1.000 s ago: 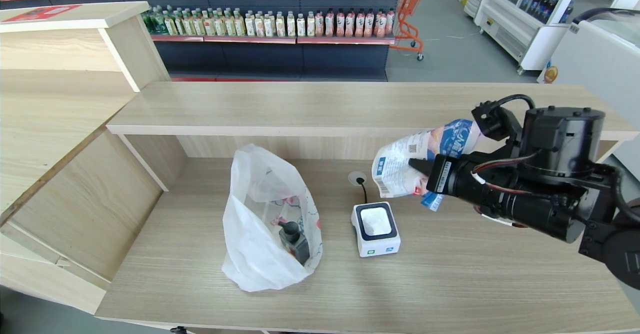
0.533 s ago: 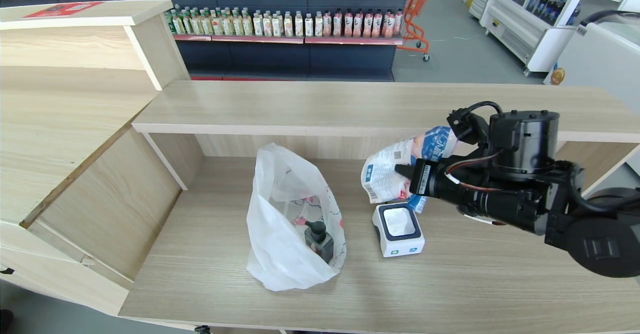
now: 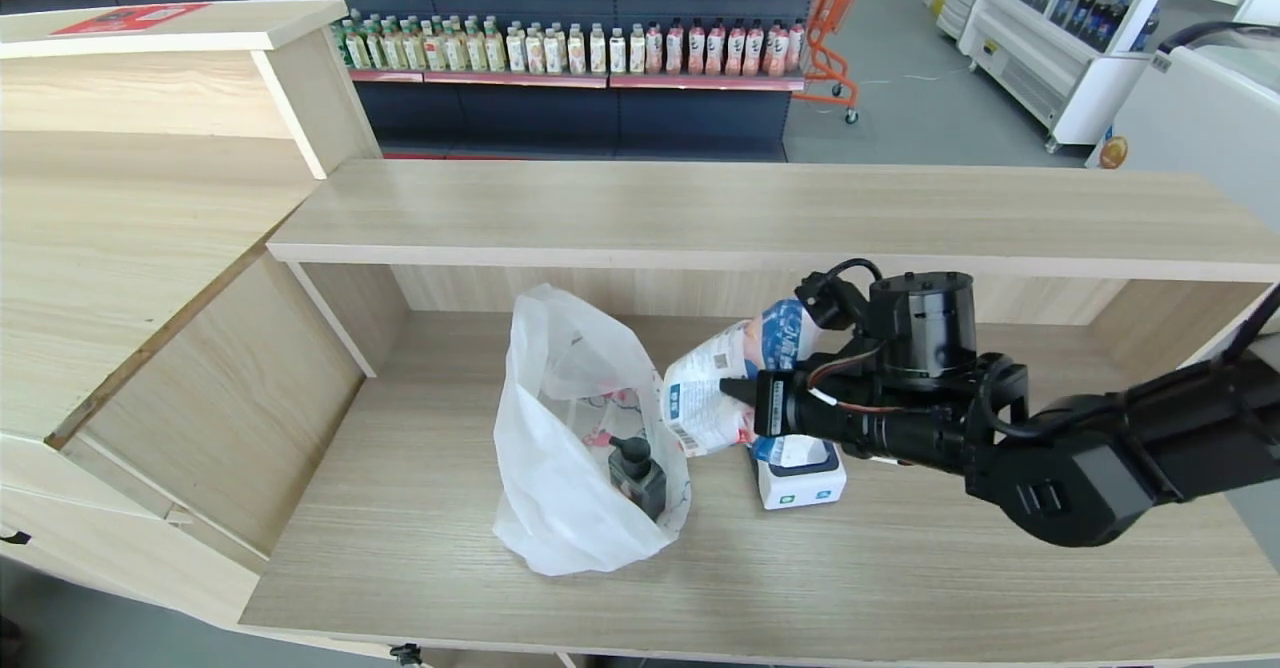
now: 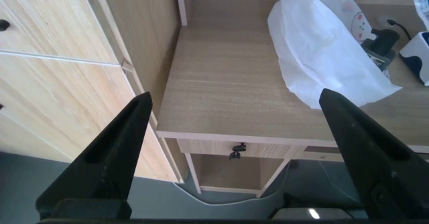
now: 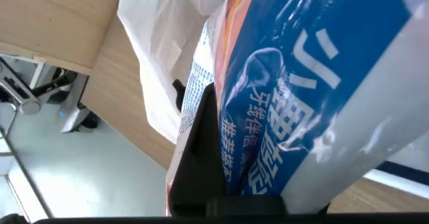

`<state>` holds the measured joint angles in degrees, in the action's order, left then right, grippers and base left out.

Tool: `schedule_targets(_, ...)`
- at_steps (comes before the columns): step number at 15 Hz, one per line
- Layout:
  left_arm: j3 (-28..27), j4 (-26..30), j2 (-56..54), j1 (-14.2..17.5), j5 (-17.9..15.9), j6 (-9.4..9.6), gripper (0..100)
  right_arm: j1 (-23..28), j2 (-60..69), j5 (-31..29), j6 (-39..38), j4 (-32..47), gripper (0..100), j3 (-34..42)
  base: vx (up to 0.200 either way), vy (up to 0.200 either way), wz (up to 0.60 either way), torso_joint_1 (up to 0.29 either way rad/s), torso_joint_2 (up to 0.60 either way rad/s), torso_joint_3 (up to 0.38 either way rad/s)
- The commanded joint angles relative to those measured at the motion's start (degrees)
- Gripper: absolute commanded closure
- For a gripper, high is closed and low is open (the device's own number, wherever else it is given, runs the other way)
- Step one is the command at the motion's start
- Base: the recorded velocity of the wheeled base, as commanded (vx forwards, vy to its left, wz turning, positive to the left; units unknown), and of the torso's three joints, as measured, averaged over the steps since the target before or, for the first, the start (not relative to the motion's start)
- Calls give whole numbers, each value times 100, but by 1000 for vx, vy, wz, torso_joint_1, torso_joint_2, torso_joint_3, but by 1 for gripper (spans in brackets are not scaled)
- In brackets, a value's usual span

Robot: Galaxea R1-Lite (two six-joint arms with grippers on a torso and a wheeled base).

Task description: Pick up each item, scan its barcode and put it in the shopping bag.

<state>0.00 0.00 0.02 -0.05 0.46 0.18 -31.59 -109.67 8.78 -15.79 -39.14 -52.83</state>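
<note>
Head view looks down on the counter (image 3: 900,568); wrist views, closer, share the shopping bag (image 3: 540,488).

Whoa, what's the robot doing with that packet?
It's working a shop checkout. Its right pincer is gripping a blue-and-white packet above the counter, between the small white scanner and the mouth of the plastic shopping bag. A dark pump bottle is already inside the bag. The left pincer hangs open, off to the side of the counter, holding nothing.
</note>
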Motion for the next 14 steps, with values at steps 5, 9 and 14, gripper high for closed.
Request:
schedule_targets(5,0,0,-2,-4,-2,-1,0,285,-1233,529,515,-322,100,-711,0,0,0,0,0,0)
schedule_targets(9,0,0,-2,-4,6,-1,0,249,-2015,1012,603,-164,100,-1853,0,0,0,0,0,0)
schedule_targets(14,0,0,-2,-4,6,-1,0,258,-2560,1276,1447,328,100,-2556,0,0,0,0,0,0)
